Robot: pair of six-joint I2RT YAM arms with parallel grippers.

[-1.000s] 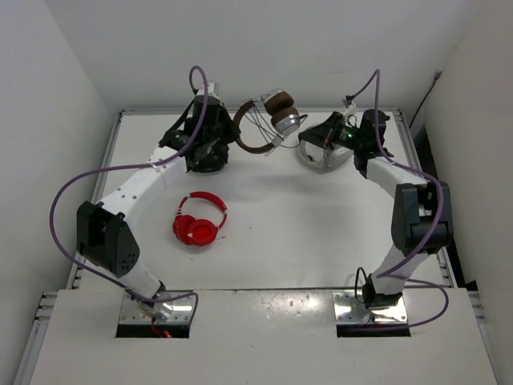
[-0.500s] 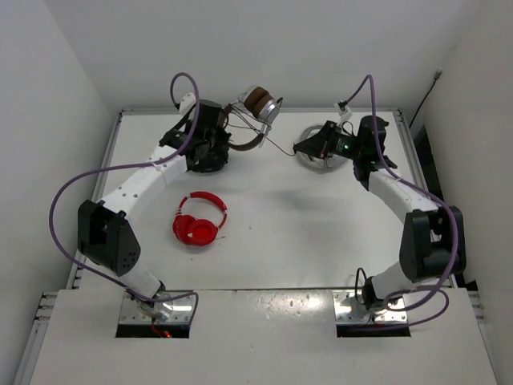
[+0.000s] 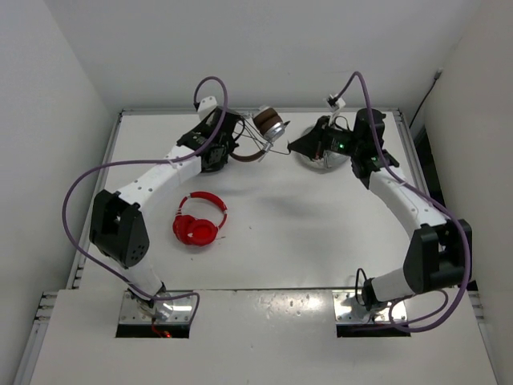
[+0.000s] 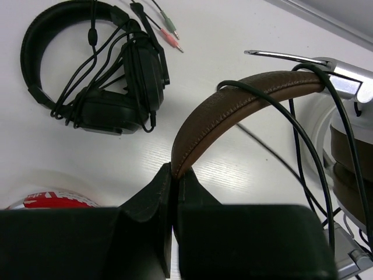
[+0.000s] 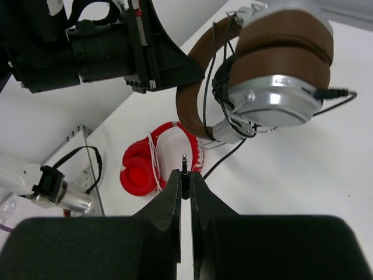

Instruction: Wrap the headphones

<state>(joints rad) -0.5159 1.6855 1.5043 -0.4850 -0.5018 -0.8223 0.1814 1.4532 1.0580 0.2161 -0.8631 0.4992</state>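
Note:
The headphones [image 3: 266,127] have a dark brown headband [image 4: 233,105], brown pads and silver ear-cup shells [image 5: 274,105]. They hang above the far middle of the table. My left gripper [image 4: 173,175] is shut on the middle of the headband. The thin black cable [image 4: 303,146] loops over the band and around the cups. My right gripper [image 5: 185,184] is shut on the cable's jack plug [image 5: 185,169], to the right of the headphones in the top view [image 3: 295,147].
Red headphones [image 3: 198,221] lie on the table at the left middle, also in the right wrist view [image 5: 151,163]. Black headphones [image 4: 99,76] with a tangled cable lie under the left arm. White-grey headphones [image 3: 321,159] lie under the right gripper.
The left gripper has carried the headphones down and turned them. The right gripper has moved left and up with the cable end.

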